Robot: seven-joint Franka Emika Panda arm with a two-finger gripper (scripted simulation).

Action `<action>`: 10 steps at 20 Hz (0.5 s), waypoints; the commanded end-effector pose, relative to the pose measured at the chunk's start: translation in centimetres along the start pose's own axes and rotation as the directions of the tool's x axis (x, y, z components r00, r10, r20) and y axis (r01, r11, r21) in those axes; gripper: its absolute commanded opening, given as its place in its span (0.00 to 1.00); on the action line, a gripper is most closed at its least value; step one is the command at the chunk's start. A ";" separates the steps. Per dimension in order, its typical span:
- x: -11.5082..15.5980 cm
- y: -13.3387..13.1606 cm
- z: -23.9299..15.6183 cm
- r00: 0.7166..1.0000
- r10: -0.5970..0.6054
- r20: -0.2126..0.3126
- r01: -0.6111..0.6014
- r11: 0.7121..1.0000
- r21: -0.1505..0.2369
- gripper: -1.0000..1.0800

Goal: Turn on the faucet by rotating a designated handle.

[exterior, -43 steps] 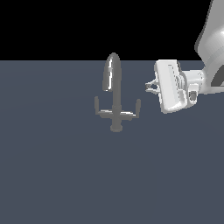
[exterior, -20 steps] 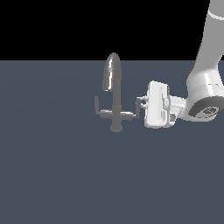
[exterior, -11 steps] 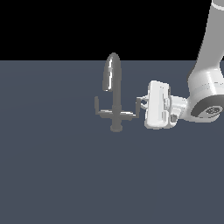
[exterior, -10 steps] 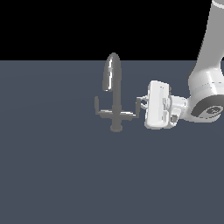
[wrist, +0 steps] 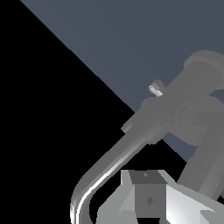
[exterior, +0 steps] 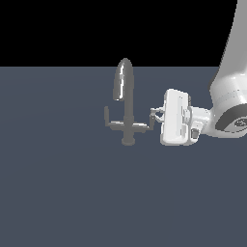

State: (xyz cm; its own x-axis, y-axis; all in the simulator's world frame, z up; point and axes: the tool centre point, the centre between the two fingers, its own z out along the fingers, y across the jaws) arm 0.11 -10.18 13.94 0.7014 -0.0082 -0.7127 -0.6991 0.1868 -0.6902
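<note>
The grey faucet (exterior: 128, 123) stands mid-scene, its arched spout (exterior: 122, 79) drooping toward the exterior view's left. The handle (exterior: 144, 126) is the lever reaching to the exterior view's right, with its upturned tip at my fingers. My gripper (exterior: 155, 115) comes in from the right, level with that tip and touching or nearly touching it. Its fingers look pressed together, with nothing held between them. In the wrist view the curved spout (wrist: 109, 166) and the faucet body fill the frame close up, with my fingertips (wrist: 148, 197) at the edge of the picture.
The twin lever (exterior: 108, 118) sticks out on the spout-tip side, toward the exterior view's left. The faucet stands on a flat dark blue-grey surface (exterior: 72, 193). My white arm (exterior: 231, 96) occupies the exterior view's right edge.
Since the earliest frame the gripper dropped and moved left up to the handle's tip. Over the last second it has hardly moved, and the levers look unchanged.
</note>
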 end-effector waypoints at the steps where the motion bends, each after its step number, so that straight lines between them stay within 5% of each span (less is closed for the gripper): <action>1: -0.9 -0.1 0.1 1.000 -0.003 0.010 0.003 1.000 -0.002 0.00; 10: -1.6 2.6 0.1 1.000 -0.002 0.006 0.002 1.000 -0.001 0.00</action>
State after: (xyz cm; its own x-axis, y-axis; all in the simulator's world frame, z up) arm -1.73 -9.78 13.65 0.7114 -0.0131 -0.7027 -0.6889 0.1849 -0.7009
